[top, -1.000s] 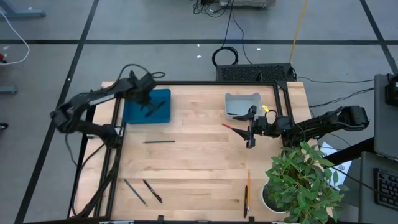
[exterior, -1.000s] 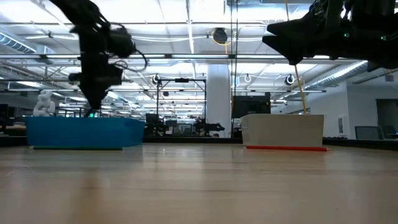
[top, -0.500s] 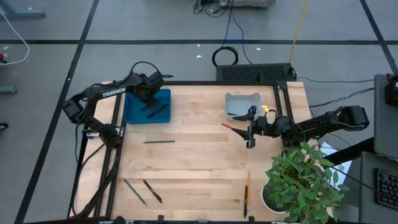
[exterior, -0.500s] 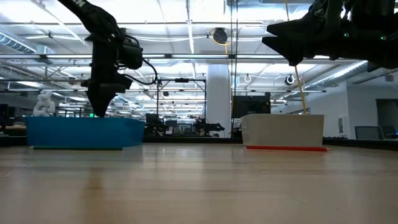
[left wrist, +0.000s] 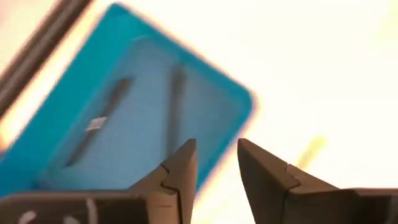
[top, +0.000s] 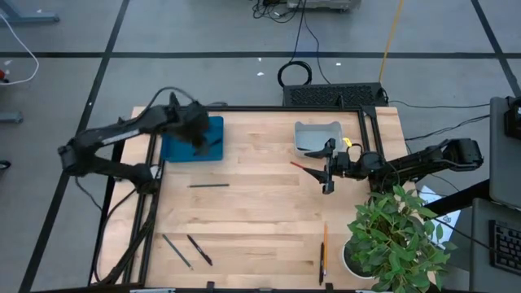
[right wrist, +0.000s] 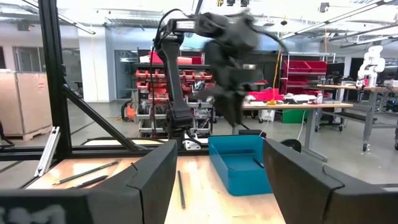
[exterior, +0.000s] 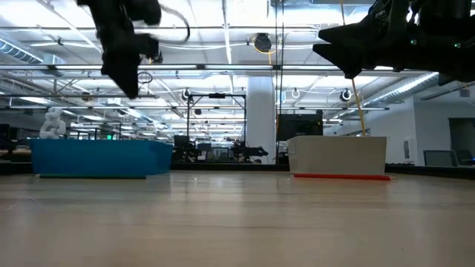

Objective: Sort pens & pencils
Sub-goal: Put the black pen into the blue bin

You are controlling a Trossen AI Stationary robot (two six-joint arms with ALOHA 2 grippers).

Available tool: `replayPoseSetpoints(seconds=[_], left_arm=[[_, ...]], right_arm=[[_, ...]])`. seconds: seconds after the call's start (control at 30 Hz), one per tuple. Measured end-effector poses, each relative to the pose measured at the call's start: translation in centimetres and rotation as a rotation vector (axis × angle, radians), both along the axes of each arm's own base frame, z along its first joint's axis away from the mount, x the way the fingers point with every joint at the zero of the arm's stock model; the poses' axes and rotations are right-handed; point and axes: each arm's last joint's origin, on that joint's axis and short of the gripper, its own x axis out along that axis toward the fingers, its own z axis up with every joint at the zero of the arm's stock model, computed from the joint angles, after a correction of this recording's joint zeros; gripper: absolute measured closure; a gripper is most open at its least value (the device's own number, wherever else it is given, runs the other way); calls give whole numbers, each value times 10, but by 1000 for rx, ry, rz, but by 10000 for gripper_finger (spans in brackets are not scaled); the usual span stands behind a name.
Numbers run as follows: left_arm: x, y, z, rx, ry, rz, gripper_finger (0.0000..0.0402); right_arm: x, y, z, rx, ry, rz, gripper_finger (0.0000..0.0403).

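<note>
My left gripper (top: 198, 133) hangs empty above the blue tray (top: 172, 148), fingers a little apart (left wrist: 214, 155). Two black pens (left wrist: 99, 121) (left wrist: 177, 106) lie flat on the tray's floor. One more pen (top: 208, 185) lies on the table's middle left, and two pens (top: 175, 250) (top: 199, 250) lie near the front edge. A red pencil (top: 303, 167) lies beside the white tray (top: 313, 130). An orange pencil (top: 323, 248) lies at the front right. My right gripper (top: 325, 168) waits open (right wrist: 221, 168) near the red pencil, raised off the table.
A potted plant (top: 399, 236) stands at the table's front right corner, its leaves reaching over the table's edge. Black frame rails (top: 151, 155) run along the left and far edges. The middle of the wooden table (top: 252, 212) is bare.
My left gripper dipped toward the blue tray, then rose well above it and moved slightly toward the table's near edge. It has just released one of the pens in the tray. My right arm has kept still.
</note>
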Motion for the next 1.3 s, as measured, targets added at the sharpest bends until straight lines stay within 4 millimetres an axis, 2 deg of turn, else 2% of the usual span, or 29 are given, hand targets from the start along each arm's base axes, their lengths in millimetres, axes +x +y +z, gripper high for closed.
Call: replayPoseSetpoints(seconds=[0.1, 0.23, 0.37, 0.5, 0.67, 0.8, 0.97, 1.1, 1.3], left_arm=[[3, -43, 7, -16, -81, -160, 293], [5, -106, 3, -106, -134, -372, 295], [3, -169, -15, -112, -163, -570, 295], [-5, -227, -39, -45, -160, -780, 295], [-11, -280, -65, 0, -82, -866, 295], [-11, -304, -88, 45, 52, -921, 295], [-12, -313, -115, 153, 261, -1004, 291], [-10, -317, -127, 123, 310, -1011, 275], [-7, -320, -133, 120, 301, -1028, 246]], right_arm=[[0, 0, 0, 0, 2, 0, 177], [0, 0, 0, 0, 3, 0, 177], [0, 0, -1, 0, 9, 0, 177], [0, 0, -2, 0, 19, 0, 177], [0, 0, -2, 0, 24, 0, 177], [0, 0, -3, 1, 30, 0, 177], [1, 0, -4, 16, 36, 3, 177], [1, 0, -5, 20, 53, 4, 177], [1, 0, -6, 20, 57, 4, 177]])
